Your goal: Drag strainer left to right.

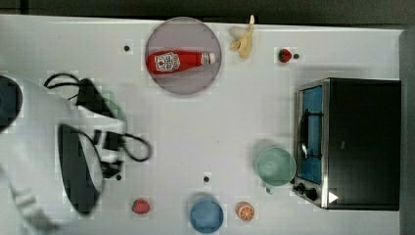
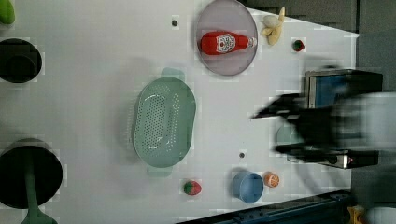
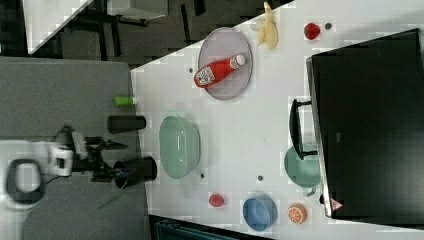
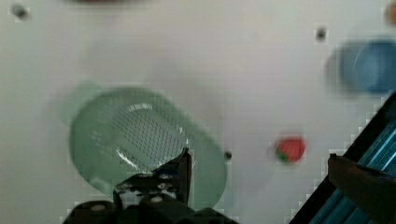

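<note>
A: Where's the tool (image 4: 257, 158) right now?

B: In the air over the worktop (image 1: 215, 127), jaws spread wide with nothing between them. In the wrist view one finger (image 4: 183, 168) hangs over the near rim of the strainer (image 4: 144, 144), the other stands well off to the side — so the strainer lies under one finger, not centred between the two.

A: And the strainer itself?

B: It sits flat on the worktop, mouth up, empty. In the left view (image 2: 163, 122) its long axis runs up and down the picture, with a tab handle (image 2: 172, 73) at the top end, towards the plate holding the ketchup bottle (image 2: 226, 43). In the right view (image 3: 179, 147) the tool (image 3: 107, 157) is off the strainer's left, seemingly high above it.

A: So what does the next move hang on?

B: I'd judge the tool has to come down and hook or pinch one long side of the rim — then pull across the short axis. The open stretch of worktop towards the cup (image 2: 287, 135) and oven (image 2: 343, 88) looks free for the drag.
</note>
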Tool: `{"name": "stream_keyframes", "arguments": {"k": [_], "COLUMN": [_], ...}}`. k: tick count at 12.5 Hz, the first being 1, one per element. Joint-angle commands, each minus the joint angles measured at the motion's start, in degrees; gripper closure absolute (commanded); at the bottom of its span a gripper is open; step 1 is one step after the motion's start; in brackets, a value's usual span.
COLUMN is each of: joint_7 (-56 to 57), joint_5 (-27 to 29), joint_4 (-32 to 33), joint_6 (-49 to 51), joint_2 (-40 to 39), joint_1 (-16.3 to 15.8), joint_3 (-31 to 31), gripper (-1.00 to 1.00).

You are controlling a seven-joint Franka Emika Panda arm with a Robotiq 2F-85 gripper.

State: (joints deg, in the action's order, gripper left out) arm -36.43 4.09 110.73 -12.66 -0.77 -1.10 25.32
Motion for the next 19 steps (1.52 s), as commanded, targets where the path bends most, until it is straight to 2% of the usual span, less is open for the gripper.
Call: {"name": "stream_keyframes", "arguments": {"k": [1,3,11,14,17,19], "joint_7": [-26.4,-34.1,-34.9,-34.9,-34.9,-35.5], "joint_5": [-1.4,-1.5,-4.7,-5.0,-6.5,-6.5], "joint_4": [1.9,3.7,15.3,15.6,15.7,16.1], "joint_6": [-6.2,-12.5,-43.9,-49.1,-50.1,-51.6], "joint_2": [-2.0,-7.1,-22.2,-26.3,-28.2,-28.5], "joint_1": [-1.4,-1.5,-1.7,-3.3,-6.0,-6.3], "joint_3": [4.3,6.7,5.6,2.6,-1.7,-2.7], "gripper": [-1.00,-1.00,-1.00,-1.00,-1.00,-1.00]}}
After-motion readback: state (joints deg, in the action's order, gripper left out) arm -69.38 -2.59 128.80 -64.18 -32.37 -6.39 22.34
